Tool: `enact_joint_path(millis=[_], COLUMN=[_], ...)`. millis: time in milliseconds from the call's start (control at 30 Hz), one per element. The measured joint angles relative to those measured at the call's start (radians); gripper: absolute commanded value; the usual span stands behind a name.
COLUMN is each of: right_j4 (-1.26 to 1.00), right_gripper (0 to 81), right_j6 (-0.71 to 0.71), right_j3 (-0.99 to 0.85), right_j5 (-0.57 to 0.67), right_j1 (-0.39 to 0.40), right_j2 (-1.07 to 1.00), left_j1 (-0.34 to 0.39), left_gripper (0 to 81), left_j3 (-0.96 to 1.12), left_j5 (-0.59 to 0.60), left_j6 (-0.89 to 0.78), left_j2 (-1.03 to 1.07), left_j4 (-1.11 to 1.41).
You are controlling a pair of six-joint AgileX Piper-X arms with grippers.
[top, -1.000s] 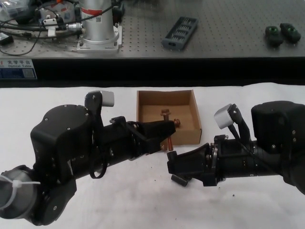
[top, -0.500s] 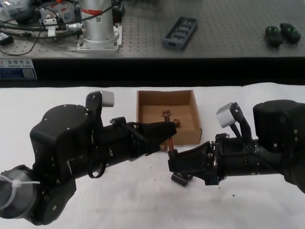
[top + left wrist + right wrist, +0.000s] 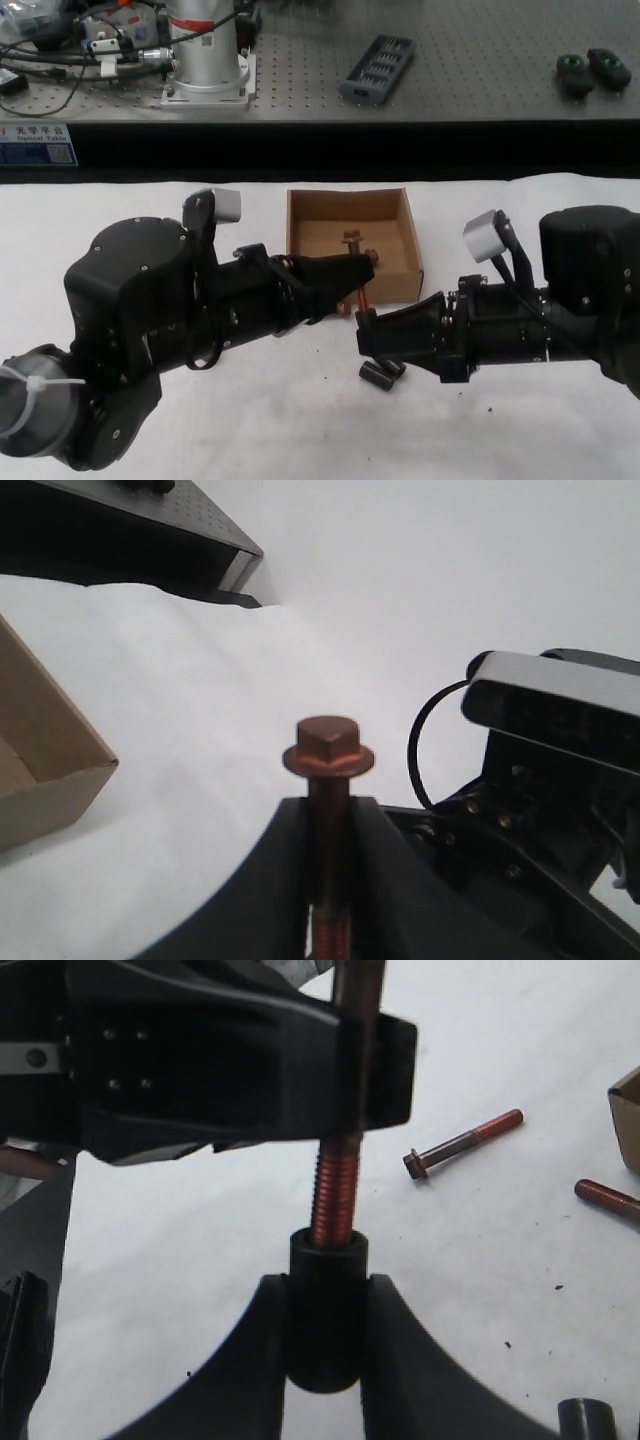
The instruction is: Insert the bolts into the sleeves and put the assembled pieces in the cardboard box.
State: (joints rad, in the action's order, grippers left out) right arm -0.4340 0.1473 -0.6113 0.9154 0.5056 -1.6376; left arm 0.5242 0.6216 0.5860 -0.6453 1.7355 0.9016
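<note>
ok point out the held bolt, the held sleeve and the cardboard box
bolt [image 3: 328,746], left wrist view, on its hex head
sleeve [image 3: 328,1310], right wrist view, on its side wall
cardboard box [image 3: 398,286], high view, on its front wall

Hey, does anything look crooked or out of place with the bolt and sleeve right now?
Nothing stands out. The bolt in the left gripper meets the mouth of the sleeve in the right gripper roughly in line. Spare bolts lie loose on the white sheet.
</note>
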Motion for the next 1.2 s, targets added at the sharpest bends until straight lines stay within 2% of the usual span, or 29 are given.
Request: enact_joint_path(millis=[267,500,567,767,800,1067,1200], right_j4=[-0.107,-0.118,-0.120,-0.132,-0.133,-0.139,-0.139], right_gripper=[3.4,3.4,3.4,3.4,3.4,3.4,3.4], right_j6=[0.092,0.107,0.113,0.115,0.115,0.122,0.122], right_j3=[0.000,0.000,0.000,0.000,0.000,0.000,-0.002], right_j5=[0.016,0.017,0.020,0.025,0.024,0.031,0.031], right_j1=[-0.006,-0.006,-0.006,-0.013,-0.015,-0.019,-0.019], right_j2=[0.000,-0.006,-0.007,-0.007,-0.007,-0.007,-0.007], left_j1=[0.002,0.002,0.002,-0.006,-0.010,-0.046,-0.066], left_gripper=[0.2,0.6,4.8,32.8,35.6,37.3,37.3], left_j3=[0.005,0.005,0.005,0.005,0.005,0.005,0.005], left_j5=[0.010,0.016,0.016,0.016,0.016,0.019,0.002], left_j6=[-0.012,-0.012,-0.012,-0.012,-0.015,-0.009,0.073], left_j2=[-0.002,-0.002,-0.002,-0.002,-0.002,-0.002,-0.002], left_j4=[0.029,0.029,0.029,0.024,0.022,0.015,0.013])
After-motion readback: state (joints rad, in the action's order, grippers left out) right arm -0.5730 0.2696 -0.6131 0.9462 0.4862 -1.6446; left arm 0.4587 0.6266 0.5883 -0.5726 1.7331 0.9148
